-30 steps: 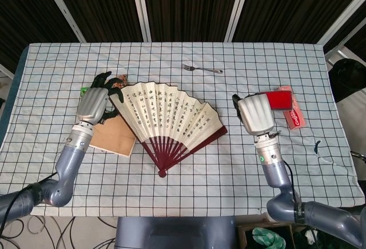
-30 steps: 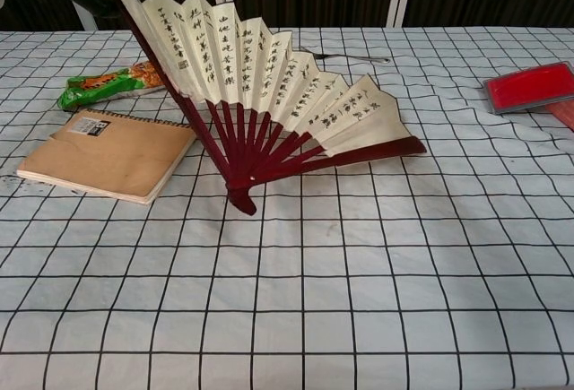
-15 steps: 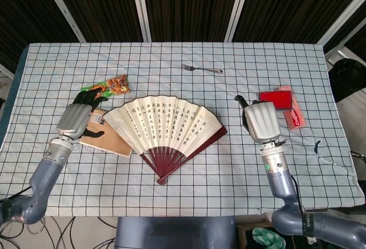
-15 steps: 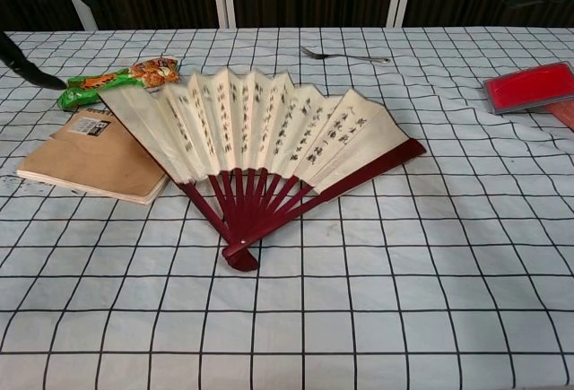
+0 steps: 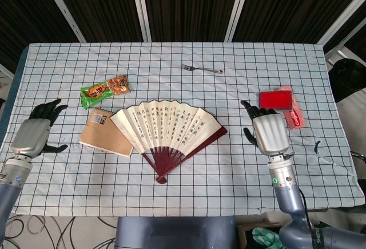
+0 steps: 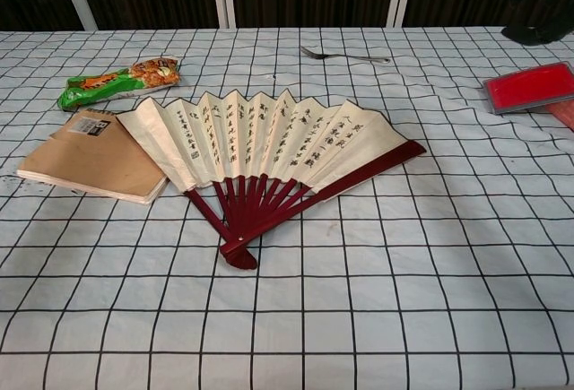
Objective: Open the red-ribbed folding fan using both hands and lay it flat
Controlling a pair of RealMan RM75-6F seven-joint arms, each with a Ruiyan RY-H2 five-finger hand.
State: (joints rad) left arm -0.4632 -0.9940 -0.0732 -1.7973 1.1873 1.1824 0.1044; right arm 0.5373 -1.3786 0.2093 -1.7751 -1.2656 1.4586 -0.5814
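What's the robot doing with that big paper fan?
Nothing holds it right now. The cream paper folding fan with dark red ribs lies spread open on the checked tablecloth, its left edge resting over the brown notebook. The left robot hand hangs open at the table's left edge, and the right robot hand is open too, beside the flat red case.

A brown kraft-paper notebook (image 5: 104, 138) lay flat on the white tablecloth with a dark grid pattern (image 5: 171, 192), and just beyond it lay a green and orange snack packet (image 5: 104, 90). A silver metal fork (image 5: 202, 68) rested toward the far edge. At the right side, a flat red rectangular case (image 5: 275, 99) sat partly over a red and white packet (image 5: 296, 117).
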